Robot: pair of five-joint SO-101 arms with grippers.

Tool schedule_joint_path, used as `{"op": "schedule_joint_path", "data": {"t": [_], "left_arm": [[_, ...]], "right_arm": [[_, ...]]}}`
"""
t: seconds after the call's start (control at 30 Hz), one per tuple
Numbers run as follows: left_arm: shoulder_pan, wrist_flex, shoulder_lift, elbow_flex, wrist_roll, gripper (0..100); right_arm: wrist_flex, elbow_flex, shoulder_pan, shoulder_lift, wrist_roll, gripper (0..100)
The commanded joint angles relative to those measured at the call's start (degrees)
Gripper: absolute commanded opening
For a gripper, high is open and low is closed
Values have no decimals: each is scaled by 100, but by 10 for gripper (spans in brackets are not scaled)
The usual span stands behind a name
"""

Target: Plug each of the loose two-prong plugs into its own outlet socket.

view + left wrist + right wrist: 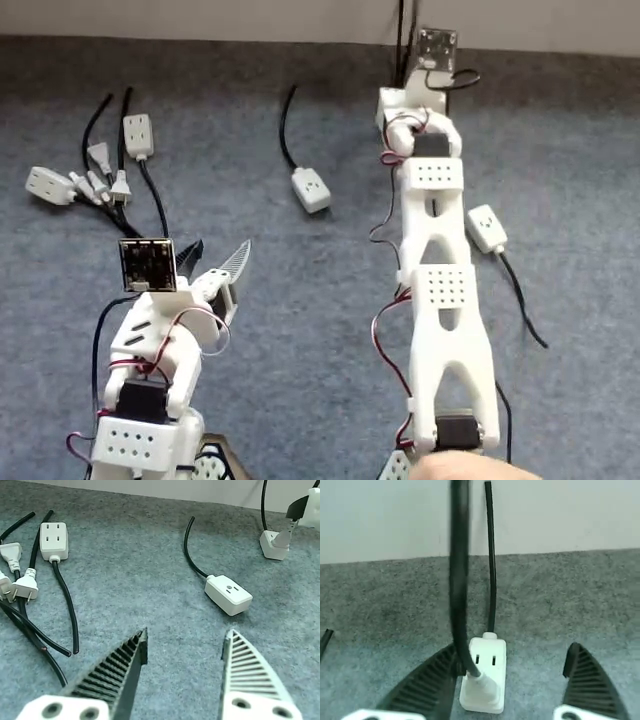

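Between the open fingers of my right gripper (pixel 514 652) lies a white outlet socket (pixel 485 657) at the far edge of the carpet, by the wall. A white plug (pixel 481 686) on a thick black cord sits in it. My left gripper (pixel 187 631) hangs open and empty above bare carpet, well short of another white socket (pixel 228 594) on a black cord. That socket (pixel 311 188) lies mid-table. Four loose two-prong plugs (pixel 24 587) (pixel 10 554) lie at the far left beside a third socket (pixel 54 540). The left gripper (pixel 215 255) is near the table's front left.
The right arm (pixel 440 300) stretches from front to back right of the centre. A further socket (pixel 487 227) with its cord lies just right of it. One more socket (pixel 48 185) and tangled black cords (pixel 150 200) crowd the far left.
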Motion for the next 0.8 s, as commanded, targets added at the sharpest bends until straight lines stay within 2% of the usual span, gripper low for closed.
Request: {"op": "schedule_joint_path", "data": {"t": [0.0, 0.2, 0.37, 0.57, 0.77], "left_arm": [[101, -105, -13, -40, -18, 248], [101, -105, -4, -40, -18, 248], [101, -105, -13, -40, -18, 248], [101, -97, -31, -40, -18, 248], [101, -97, -31, -40, -18, 248]], "right_arm": [[391, -752, 127, -1244, 105, 303], [1367, -743, 514, -2563, 264, 303], [2949, -734, 884, -3327, 1916, 301], [5270, -734, 1411, -3459, 4018, 301], [5358, 295, 2070, -3547, 4721, 300]]}}
